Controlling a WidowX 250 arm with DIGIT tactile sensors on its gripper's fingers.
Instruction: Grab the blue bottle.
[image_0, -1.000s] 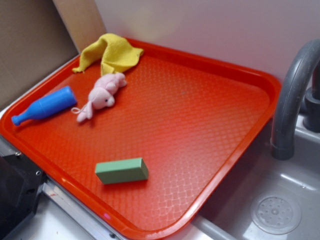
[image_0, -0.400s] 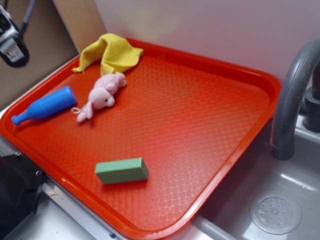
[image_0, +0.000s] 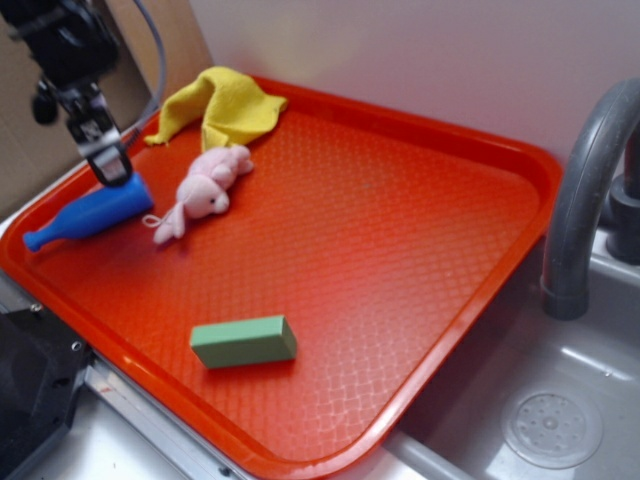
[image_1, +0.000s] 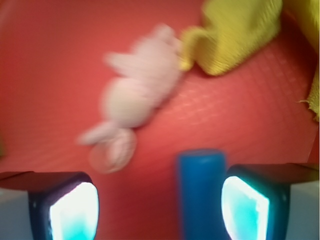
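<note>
- Claw (image_1: 159, 200) wide open, hovering over blue bottle's (image_0: 88, 213) flat end, far-left on the red tray (image_0: 420, 300).
- Bottle off-centre, hugging right finger (image_1: 247, 205): could roll away on closing.
- Pink plush (image_0: 205, 190) just beside: snag risk.

Gripper (image_1: 159, 205) pointing down, jaws spread wide, nothing gripped; arm at upper left.

fingers (image_0: 108, 165) now over blue bottle (image_0: 85, 215)
</note>
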